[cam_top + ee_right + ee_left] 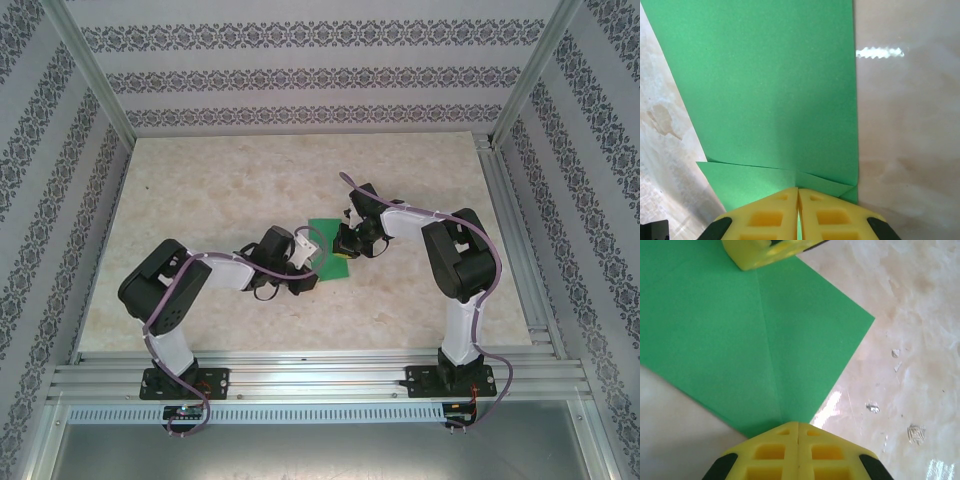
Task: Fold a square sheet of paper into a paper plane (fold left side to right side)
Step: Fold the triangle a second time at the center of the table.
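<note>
The square sheet of paper [326, 231] lies bright green on the marble table between my two grippers. In the left wrist view the sheet [740, 340] shows a straight crease running down into the tips of my left gripper [798, 426], whose jaws are pressed together at the sheet's near corner with no paper between them. In the right wrist view the paper [770, 85] has a raised folded flap by my right gripper [798, 191], shut with a green sliver in its seam. One yellow fingertip [757, 252] of the right gripper rests on the sheet's right side.
The beige marble tabletop [220, 190] is walled by patterned panels and aluminium rails [510, 230]. Both arms bend inward toward the table's middle, the left gripper [312, 262] and right gripper [346, 248] close together over the paper.
</note>
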Robot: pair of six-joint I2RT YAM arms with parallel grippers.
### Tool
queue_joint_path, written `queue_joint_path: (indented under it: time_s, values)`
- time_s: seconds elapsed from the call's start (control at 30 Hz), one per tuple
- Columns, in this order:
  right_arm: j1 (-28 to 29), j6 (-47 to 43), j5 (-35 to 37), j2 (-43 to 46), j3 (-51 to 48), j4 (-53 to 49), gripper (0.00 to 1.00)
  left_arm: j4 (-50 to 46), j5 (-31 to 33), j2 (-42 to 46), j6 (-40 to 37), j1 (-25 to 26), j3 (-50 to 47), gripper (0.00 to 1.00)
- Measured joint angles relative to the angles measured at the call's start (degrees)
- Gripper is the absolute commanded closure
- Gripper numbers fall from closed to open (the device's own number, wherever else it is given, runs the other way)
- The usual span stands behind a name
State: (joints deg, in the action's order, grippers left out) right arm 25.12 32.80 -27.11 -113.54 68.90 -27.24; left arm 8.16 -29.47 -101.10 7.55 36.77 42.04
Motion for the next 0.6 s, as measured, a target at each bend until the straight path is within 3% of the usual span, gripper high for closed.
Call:
queue_joint_path:
  time_s: [0.4, 0.6]
  values:
    - [0.0, -0.4, 0.0, 0.0, 0.3, -0.3, 0.9, -3.6, -0.6, 7.8, 4.6, -1.2, -5.9, 1.0]
    - [0.0, -0.9, 0.1, -0.2, 0.7, -0.9, 0.9, -4.1, -4.3, 7.9, 6.5, -3.7, 0.3, 1.0]
